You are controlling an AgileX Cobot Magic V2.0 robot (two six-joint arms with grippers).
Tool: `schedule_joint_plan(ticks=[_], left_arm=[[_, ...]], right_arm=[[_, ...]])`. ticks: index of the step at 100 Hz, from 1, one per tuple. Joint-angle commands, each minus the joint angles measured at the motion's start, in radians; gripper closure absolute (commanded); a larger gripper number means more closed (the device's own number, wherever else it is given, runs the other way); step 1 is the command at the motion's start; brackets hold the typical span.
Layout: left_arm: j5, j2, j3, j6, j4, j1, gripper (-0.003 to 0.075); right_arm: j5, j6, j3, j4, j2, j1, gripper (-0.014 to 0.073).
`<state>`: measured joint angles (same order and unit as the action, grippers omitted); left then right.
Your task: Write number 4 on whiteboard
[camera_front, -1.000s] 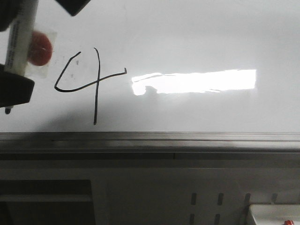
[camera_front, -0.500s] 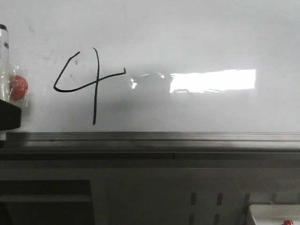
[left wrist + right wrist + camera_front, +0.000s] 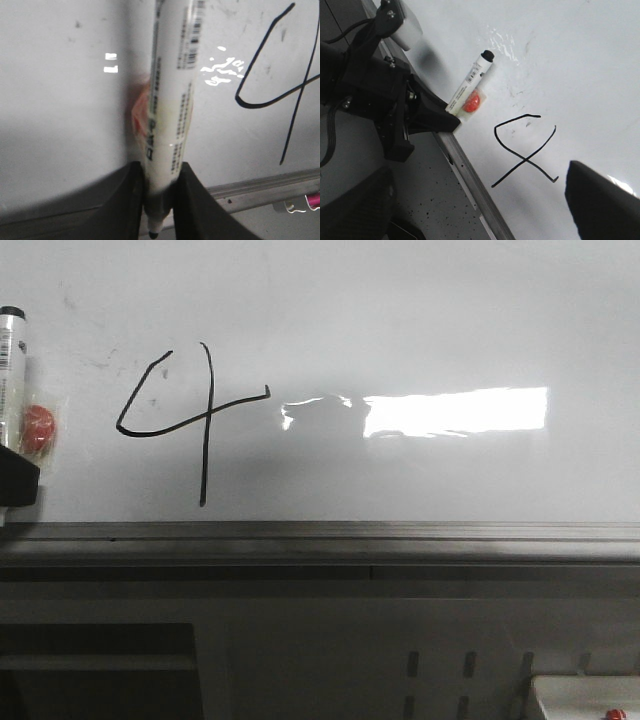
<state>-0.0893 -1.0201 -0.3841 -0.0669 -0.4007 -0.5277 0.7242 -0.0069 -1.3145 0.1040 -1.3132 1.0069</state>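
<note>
One finished 4 [image 3: 185, 425] stands in black line at the left of the board [image 3: 420, 320], its long stroke ending just above the grey rail [image 3: 320, 532] and its crossbar reaching toward the bright glare [image 3: 455, 412] at centre right. Over the last second the left gripper [image 3: 160, 200] has slid from beside the figure out to the left edge of the front view, so only the marker [image 3: 10, 350] and a red tag [image 3: 38, 428] behind it show there now, well apart from the strokes. The figure itself has not changed in that time, no line added or smeared. In the left wrist view the jaws are clenched on the marker's barrel, with its dark tip pointing down past them and off the board. The right gripper [image 3: 602, 202] shows only as a dark blur at the lower right of its own view; its jaws stand wide open. Judging by this, the writing is done and the arm is holding still; what remains is likely just clearing away without brushing the wet ink.
</note>
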Motion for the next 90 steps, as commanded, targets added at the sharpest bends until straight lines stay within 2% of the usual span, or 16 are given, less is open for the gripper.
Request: schedule_joint_plan(ticks=[1,19,24,29,41,48,71,78,83,88,90], left_arm=[[0.053,-0.001,-0.028,0.000,0.009,0.009,0.0741],[0.052,-0.001,-0.028,0.000,0.001,0.009,0.0736],[0.052,-0.001,-0.028,0.000,0.001,0.009,0.0710],[0.052,-0.001,-0.028,0.000,0.001,0.009,0.0652],[0.052,0.000,-0.028,0.000,-0.001,0.009,0.0440],[0.051,0.002,-0.028,0.000,-0.006,0.009,0.0370],[-0.003,0.049,-0.028,0.000,-0.006,0.009,0.0362],[-0.034,0.102,-0.028,0.000,-0.006,0.009,0.0363],[-0.049,0.149,-0.028,0.000,-0.006,0.009,0.0363],[-0.057,0.212,-0.028,0.000,-0.006,0.009,0.0365],[-0.062,0.228,-0.028,0.000,-0.005,0.009,0.0369]], right_arm=[[-0.056,-0.002,-0.037,0.012,0.034,-0.007,-0.0021],[-0.056,-0.002,-0.037,0.012,0.034,-0.007,-0.0021],[-0.056,-0.002,-0.037,0.012,0.034,-0.007,-0.0021],[-0.056,-0.002,-0.037,0.012,0.034,-0.007,-0.0021],[-0.056,-0.002,-0.037,0.012,0.034,-0.007,-0.0021],[-0.056,-0.002,-0.037,0.012,0.034,-0.007,-0.0021],[-0.045,-0.002,-0.037,0.014,0.038,-0.007,-0.0008],[-0.038,0.007,-0.037,0.025,0.047,-0.007,0.0104],[-0.034,0.007,-0.035,0.027,0.056,-0.007,0.0249],[-0.034,0.007,-0.031,0.034,0.069,-0.007,0.0455],[-0.032,0.007,-0.029,0.034,0.077,-0.007,0.0510]])
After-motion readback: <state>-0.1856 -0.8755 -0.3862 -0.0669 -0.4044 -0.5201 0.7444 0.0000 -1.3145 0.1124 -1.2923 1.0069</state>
